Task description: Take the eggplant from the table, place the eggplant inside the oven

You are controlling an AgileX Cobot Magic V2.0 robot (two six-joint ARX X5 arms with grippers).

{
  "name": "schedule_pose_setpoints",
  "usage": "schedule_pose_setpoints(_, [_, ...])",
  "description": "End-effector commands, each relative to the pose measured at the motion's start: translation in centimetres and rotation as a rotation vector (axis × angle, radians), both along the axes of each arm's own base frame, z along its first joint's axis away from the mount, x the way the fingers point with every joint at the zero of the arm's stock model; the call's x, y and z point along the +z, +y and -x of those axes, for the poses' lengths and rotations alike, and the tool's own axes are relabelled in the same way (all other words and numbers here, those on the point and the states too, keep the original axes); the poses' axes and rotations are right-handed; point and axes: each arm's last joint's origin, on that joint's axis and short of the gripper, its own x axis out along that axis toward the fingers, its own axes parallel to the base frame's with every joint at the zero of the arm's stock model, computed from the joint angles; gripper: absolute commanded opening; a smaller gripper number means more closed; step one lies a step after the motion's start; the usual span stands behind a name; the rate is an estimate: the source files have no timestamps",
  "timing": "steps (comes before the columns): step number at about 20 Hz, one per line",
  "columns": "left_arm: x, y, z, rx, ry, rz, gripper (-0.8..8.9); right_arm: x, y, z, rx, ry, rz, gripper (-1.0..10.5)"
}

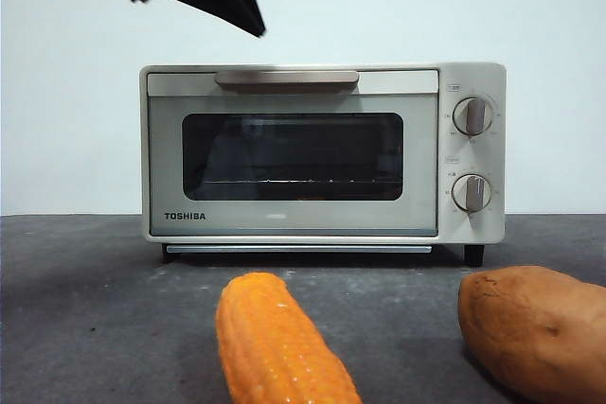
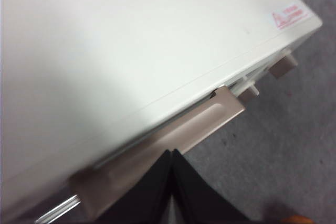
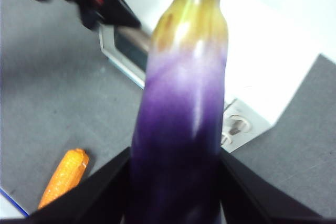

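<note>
Eggplant lifted, oven door not yet opened

The right gripper [image 3: 176, 192] clamps the eggplant [image 3: 181, 129] aloft above the table [image 1: 114, 309] — the left gripper [image 2: 172, 182], jaws pressed together, hovers at the oven [image 1: 322, 153] handle [image 2: 173, 135], probably to pull the closed door down next.

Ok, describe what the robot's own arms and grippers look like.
Both grippers are matte black. The left gripper shows two flat wedge-shaped jaws tapering to a point. The right gripper has broad angular black jaws. Seen from the right wrist, the other arm is black with a small red marking.
</note>
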Motion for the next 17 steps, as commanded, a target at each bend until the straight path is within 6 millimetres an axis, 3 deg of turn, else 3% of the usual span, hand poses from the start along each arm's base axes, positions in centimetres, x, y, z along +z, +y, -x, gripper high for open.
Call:
schedule_pose_setpoints(1, [-0.2, -1.7, -1.5, -0.049, 0.014, -0.048, 0.06, -0.2, -1.7, 1.1, -0.006, 0.025, 0.017, 1.9])
schedule_pose_setpoints(6, [-2.3, -3.2, -3.1, -0.037, 0.061, -0.132, 0.06, -2.5, -4.2, 2.4, -0.035, 0.052, 0.005, 1.9])
schedule_pose_setpoints(11, [-3.5, -4.1, -0.9, -0.121, 0.195, -0.249, 0.06, -5.1, -5.0, 2.7, -0.083, 0.069, 0.051, 1.9])
schedule_pose_setpoints(17, [-4.4, -5.9, 3.0, -0.255, 0.348, -0.396, 0.06, -5.3, -5.1, 2.6, -0.119, 0.042, 0.071, 1.9])
